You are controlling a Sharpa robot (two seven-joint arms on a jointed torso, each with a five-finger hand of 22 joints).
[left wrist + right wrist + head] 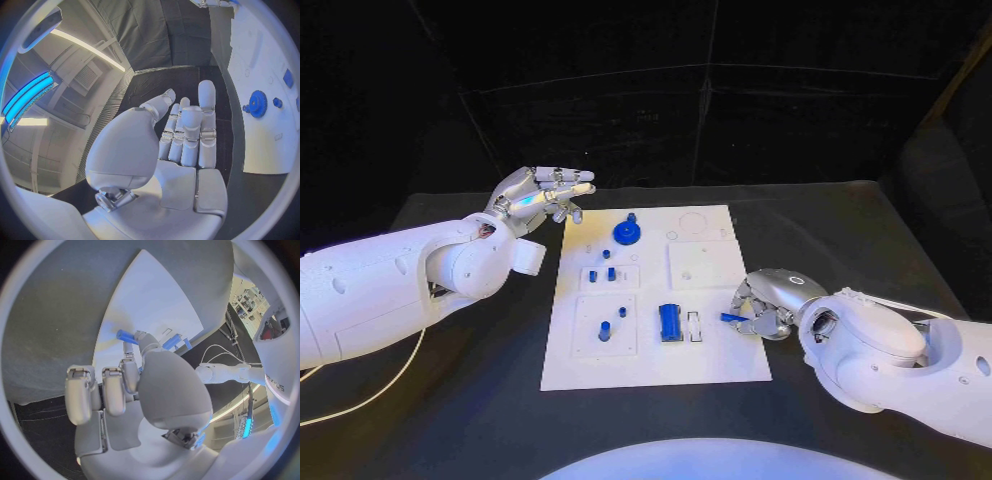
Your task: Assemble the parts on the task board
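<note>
— What is holding everything up?
— A black table [848, 225]. It has a dark, flat top.
— What lies right on it?
— A white board [718, 365]. It lies flat in the middle of the table.
— Where is the board next to the fingers?
— Its far corner is just beside the left hand's fingers [571, 180]. Its right side edge is under the right hand's fingers [750, 312].

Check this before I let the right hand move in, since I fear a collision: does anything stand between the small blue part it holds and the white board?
Nothing visible does. The right hand pinches the blue part at the task board's right edge, with bare white surface beside it; the nearest piece, the blue block, lies farther in.
</note>
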